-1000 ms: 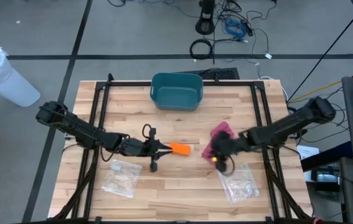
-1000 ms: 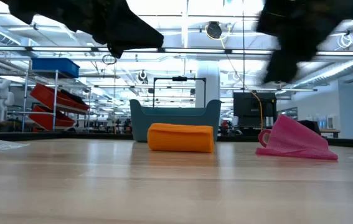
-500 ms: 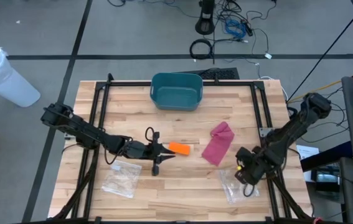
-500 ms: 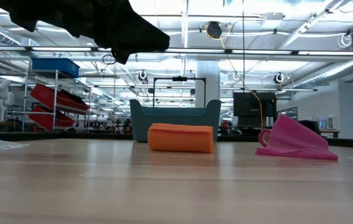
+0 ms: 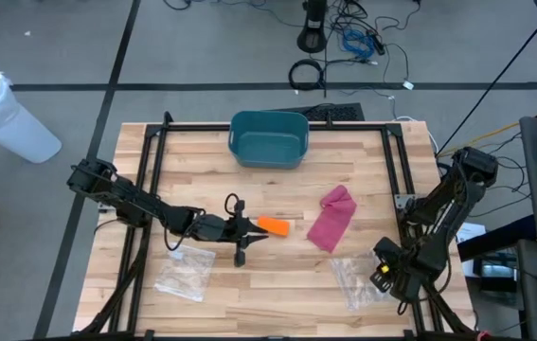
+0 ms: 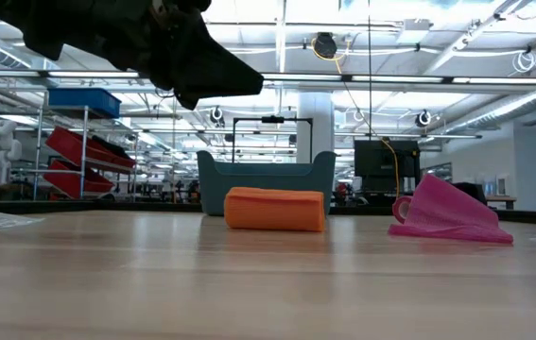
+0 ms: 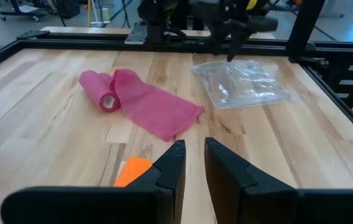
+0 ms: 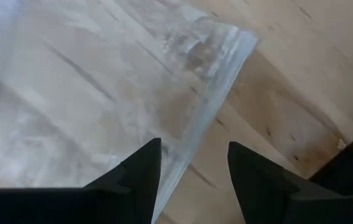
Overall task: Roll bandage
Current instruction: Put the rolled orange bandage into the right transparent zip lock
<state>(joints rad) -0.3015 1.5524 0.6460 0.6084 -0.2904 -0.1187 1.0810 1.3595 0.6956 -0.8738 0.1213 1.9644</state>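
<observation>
The pink bandage point(image 5: 332, 218) lies on the table right of the middle. One end is rolled up point(image 7: 104, 96) and its loose tail point(image 7: 160, 112) is spread flat. An orange bandage roll point(image 5: 273, 225) lies at the table's middle. My left gripper point(image 5: 254, 232) hovers just left of the orange roll, pointing toward the pink bandage. Its fingers point(image 7: 175, 163) stand a narrow gap apart with nothing between them. My right gripper point(image 5: 384, 273) points down at the near right, open above the edge of a clear plastic bag point(image 8: 101, 81).
A teal bin point(image 5: 268, 137) stands at the far middle of the table. A second clear plastic bag point(image 5: 185, 273) lies at the near left. Black frame rails point(image 5: 154, 189) run along both sides of the table.
My right gripper has swung away from the pink bandage toward the table's near right corner, turning to point down over the clear bag. The pink bandage stays where it lay. My left gripper has sunk a little by the orange roll.
</observation>
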